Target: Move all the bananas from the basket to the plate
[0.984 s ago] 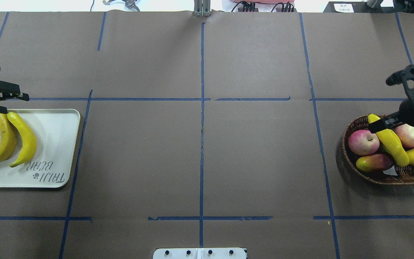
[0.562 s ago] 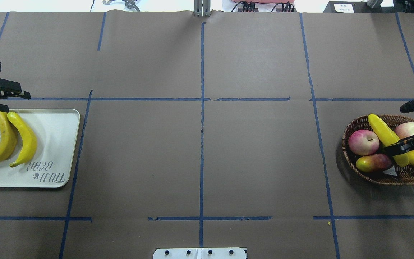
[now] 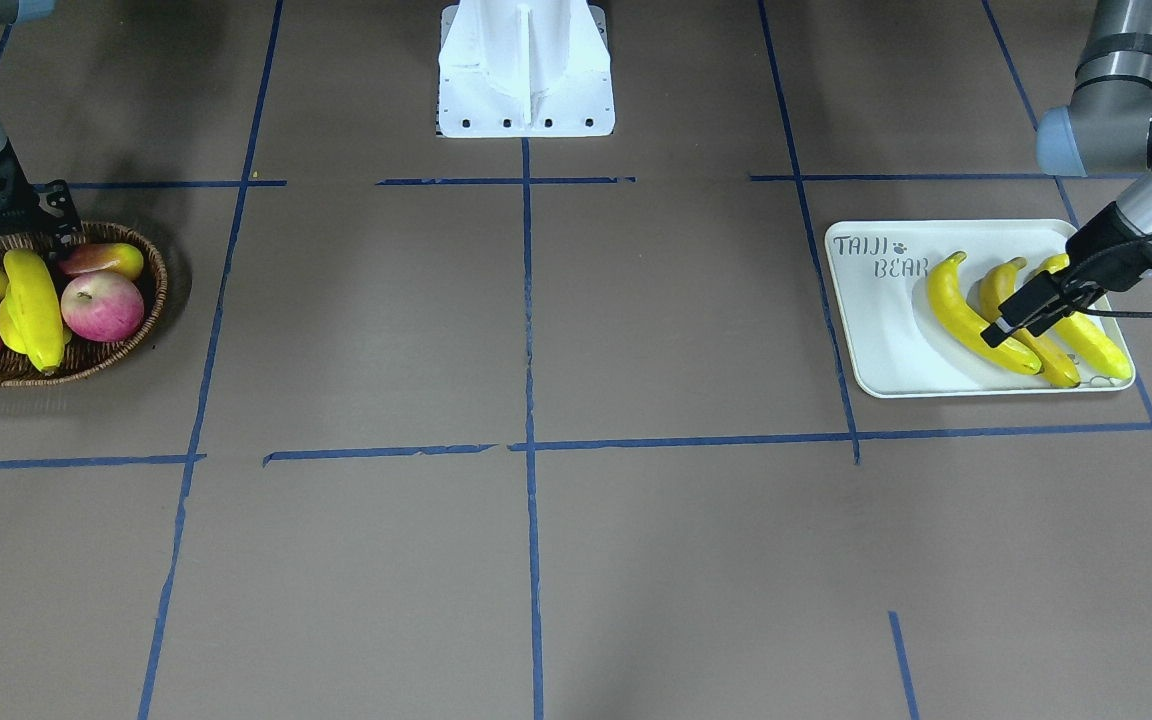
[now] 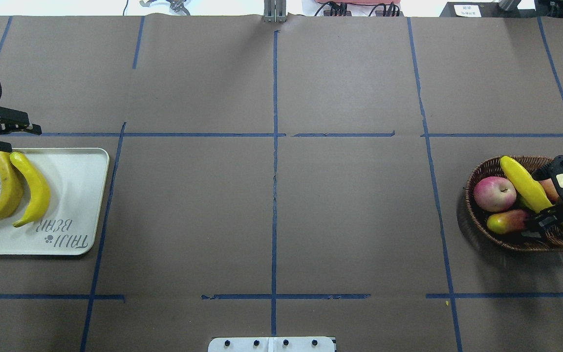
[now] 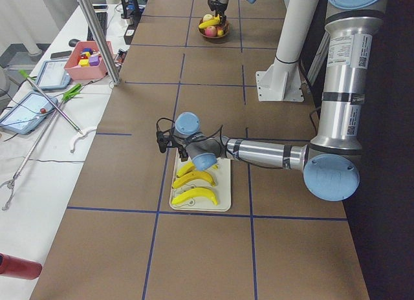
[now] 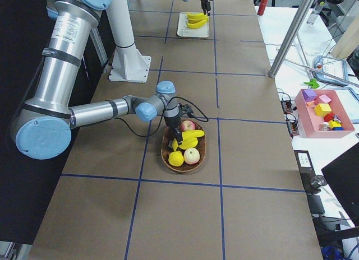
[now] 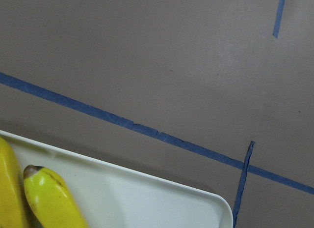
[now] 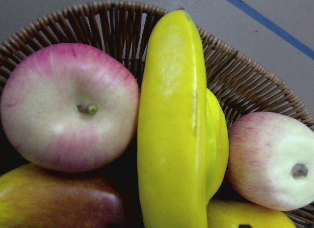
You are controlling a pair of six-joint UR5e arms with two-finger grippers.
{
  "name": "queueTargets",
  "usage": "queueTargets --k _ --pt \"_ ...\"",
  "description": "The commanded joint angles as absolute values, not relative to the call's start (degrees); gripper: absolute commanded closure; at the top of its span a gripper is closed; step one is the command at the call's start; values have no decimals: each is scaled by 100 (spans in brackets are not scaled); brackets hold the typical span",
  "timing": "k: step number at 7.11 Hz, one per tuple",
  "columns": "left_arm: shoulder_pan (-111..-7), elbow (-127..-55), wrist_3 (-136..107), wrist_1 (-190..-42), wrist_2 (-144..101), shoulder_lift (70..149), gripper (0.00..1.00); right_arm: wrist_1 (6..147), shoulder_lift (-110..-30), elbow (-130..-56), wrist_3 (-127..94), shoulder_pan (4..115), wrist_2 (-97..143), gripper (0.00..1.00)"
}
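overhead exterior view: right gripper (image 4: pixel 535 199) released, jaws spread, low over the basket (image 4: pixel 469 198) — one banana (image 4: pixel 522 182) lies inside beside an apple (image 4: pixel 494 193). left gripper (image 4: pixel 21 138) released, holding nothing, at the plate (image 4: pixel 78 195) far edge — three bananas (image 4: pixel 33 191) rest there.

Glossy, smooth bananas (image 8: pixel 171 129); rough woven wicker basket (image 8: pixel 113 21); smooth matt plate (image 4: pixel 76 181); matt paper-covered table (image 4: pixel 350 205).

Table topped with brown paper (image 4: pixel 350 195), gridded with blue tape lines (image 4: pixel 274 195); white side bench (image 5: pixel 39 145) alongside, holding a pink bin (image 5: pixel 87 59) of coloured blocks, a tablet (image 5: pixel 22 112), a red bottle (image 5: pixel 16 267); slanted metal pole (image 5: pixel 97 35) at its edge; bright even light.
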State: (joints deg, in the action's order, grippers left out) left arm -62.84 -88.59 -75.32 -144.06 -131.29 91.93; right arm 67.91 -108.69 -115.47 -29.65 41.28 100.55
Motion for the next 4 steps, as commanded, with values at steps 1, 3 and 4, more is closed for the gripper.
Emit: queueTargets --k 1,3,4 --pt "-6284 -8851 -7532 -14405 -13122 9193 0 6785 -10890 -11540 -2630 4131 10037 70" --pt "-6284 -8833 -7532 -14405 -13113 9185 0 6785 -10890 -11593 -2487 4174 10125 96" --pt "-6284 -8833 -7532 -14405 -13113 9185 0 6794 -10881 -11601 -2487 4244 10160 99"
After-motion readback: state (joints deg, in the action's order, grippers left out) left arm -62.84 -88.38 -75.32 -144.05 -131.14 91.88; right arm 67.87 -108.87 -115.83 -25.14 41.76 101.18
